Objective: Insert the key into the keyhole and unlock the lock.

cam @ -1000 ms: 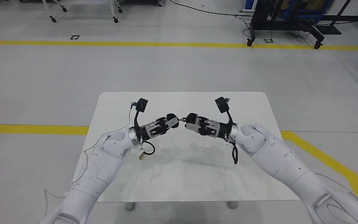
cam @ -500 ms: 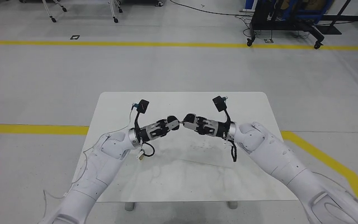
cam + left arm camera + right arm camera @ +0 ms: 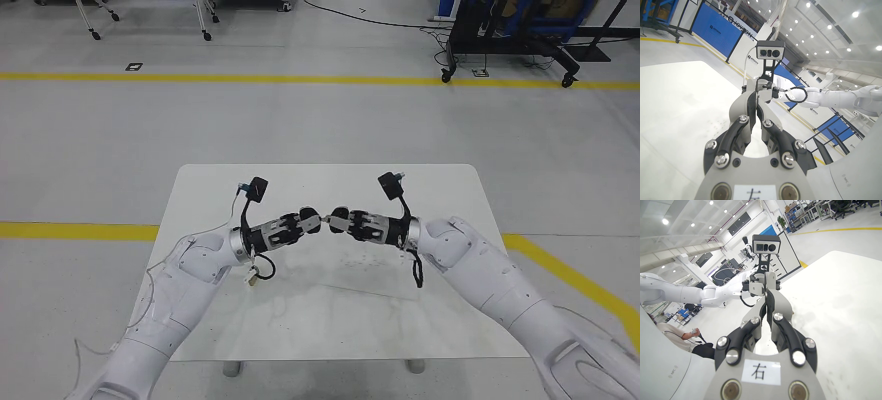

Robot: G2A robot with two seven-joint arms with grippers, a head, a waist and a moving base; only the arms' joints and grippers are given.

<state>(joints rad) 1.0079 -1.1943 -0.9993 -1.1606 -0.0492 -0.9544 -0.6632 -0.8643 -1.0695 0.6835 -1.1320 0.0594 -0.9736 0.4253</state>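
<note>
While left gripper [image 3: 313,217] and right gripper [image 3: 333,216], each pinched tight on something unclear, meet tip-to-tip over the table's [image 3: 420,300] middle, a handover seems underway; next, the left lets go and draws away.

Right gripper [image 3: 765,295] mid-frame, pads pressed together, tip to tip with left gripper [image 3: 762,288] just beyond, above white table [image 3: 838,291].

Left hand [image 3: 756,102]: fingers pressed together, pointed at the right one.
Right hand [image 3: 766,298]: fingers closed, tips held close to the left's.
Arms: forearms angled inward, elbows out.
</note>
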